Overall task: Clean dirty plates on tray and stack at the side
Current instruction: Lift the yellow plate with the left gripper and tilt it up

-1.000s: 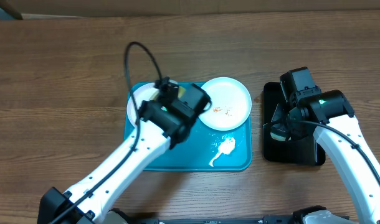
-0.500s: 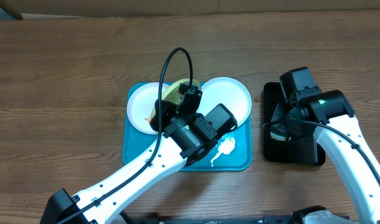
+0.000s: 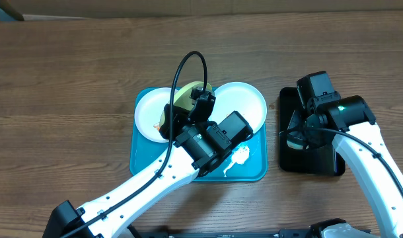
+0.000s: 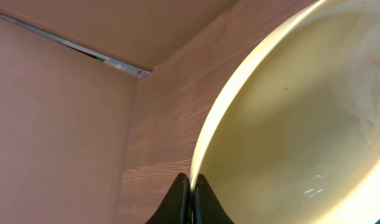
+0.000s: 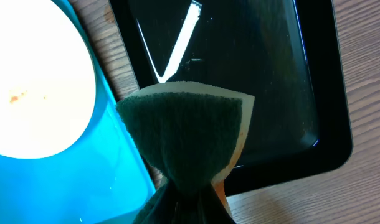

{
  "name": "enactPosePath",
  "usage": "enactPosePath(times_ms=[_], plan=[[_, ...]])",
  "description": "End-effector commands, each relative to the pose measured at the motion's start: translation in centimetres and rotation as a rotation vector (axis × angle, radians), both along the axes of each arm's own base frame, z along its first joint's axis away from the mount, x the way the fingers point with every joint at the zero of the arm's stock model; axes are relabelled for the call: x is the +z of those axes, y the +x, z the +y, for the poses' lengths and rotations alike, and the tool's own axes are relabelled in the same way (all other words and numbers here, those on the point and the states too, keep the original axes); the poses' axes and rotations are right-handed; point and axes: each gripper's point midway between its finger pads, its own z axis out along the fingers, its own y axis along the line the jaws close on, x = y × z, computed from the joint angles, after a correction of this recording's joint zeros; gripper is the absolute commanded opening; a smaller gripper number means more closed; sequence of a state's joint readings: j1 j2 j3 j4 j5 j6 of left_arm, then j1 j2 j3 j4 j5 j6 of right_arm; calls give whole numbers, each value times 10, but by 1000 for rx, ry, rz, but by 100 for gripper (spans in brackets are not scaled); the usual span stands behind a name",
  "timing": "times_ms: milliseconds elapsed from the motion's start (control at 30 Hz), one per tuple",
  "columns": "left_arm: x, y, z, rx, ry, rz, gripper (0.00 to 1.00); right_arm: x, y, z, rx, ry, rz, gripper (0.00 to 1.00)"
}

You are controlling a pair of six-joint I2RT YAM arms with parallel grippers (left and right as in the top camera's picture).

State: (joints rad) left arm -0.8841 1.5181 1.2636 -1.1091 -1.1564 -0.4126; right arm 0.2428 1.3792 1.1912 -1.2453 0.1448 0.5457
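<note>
My left gripper is shut on the rim of the pale yellow-green plate, which is held tilted above the back of the turquoise tray. One white plate lies at the tray's back left. Another white plate, with orange smears, lies at its back right. My right gripper is shut on a green sponge over the left edge of the black tray.
A white glare of light shows on the turquoise tray's front right. The turquoise tray's rim sits close beside the black tray, with a strip of wooden table between them. A cardboard wall stands at the table's far edge.
My left arm swung right over the tray and lifted the yellow-green plate by its rim; it has held still over the last half second. The right arm has not moved.
</note>
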Motion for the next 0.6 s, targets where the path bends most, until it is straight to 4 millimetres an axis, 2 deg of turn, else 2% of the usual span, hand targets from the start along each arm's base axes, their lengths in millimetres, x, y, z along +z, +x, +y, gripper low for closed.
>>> enactPosePath(times_ms=[0,267,400,567], plan=[[8,1,-3,6,-24,-40,4,5,2,0,1,5,-23,4],[-11,-1,-4,22,-131,42,4,5,2,0,-3,6,-24,4],[-25,-2,13,86,-237,135,4,7,9,-5,-27,17,-49,4],[-27,-4,47,213,-455,191,4,7,14,-19,-99,78,-53,4]])
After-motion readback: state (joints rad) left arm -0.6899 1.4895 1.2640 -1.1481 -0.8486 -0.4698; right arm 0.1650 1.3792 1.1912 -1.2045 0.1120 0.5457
